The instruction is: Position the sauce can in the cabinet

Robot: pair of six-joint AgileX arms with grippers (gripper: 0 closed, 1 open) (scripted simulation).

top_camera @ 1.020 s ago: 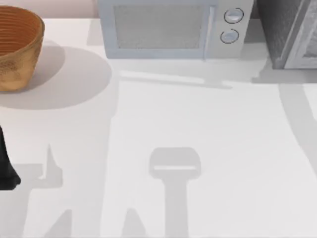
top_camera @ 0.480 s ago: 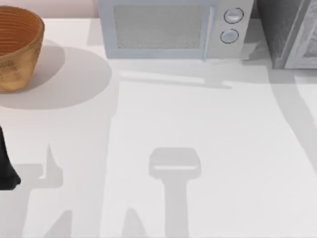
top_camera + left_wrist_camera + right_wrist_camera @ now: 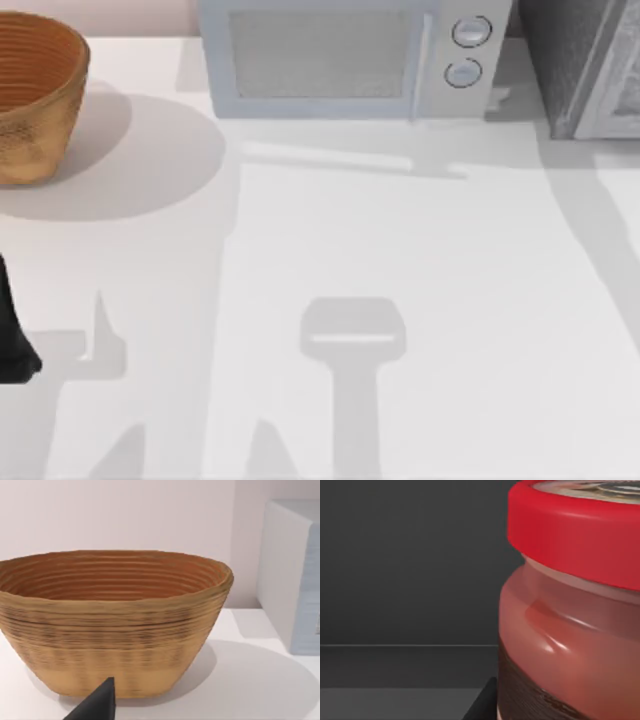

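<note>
— The sauce can: where is it?

— Very close in front of the right wrist camera. It has a red lid over a glossy red body with a dark label band. Behind it is a flat, dark grey wall with a ledge line, which I judge to be the inside of the cabinet.

— Take me across the table, left to right.

— At the far left edge, the dark left arm is parked. At the far left corner is a woven basket. The left gripper points at it, and I cannot tell whether that gripper is apart or together. A white microwave stands at the far middle. The speckled dark grey cabinet is at the far right corner.

— Which arm is nearer the can?

— The right one, clearly. A dark wedge of the right gripper shows just beside the can's base. I cannot tell whether it is clamped on the can.

— How does the can lie?

— Its long axis looks upright, lid uppermost, directly ahead of the right gripper. I judge that the coming move depends on the can standing flat on the cabinet floor before any release.
</note>
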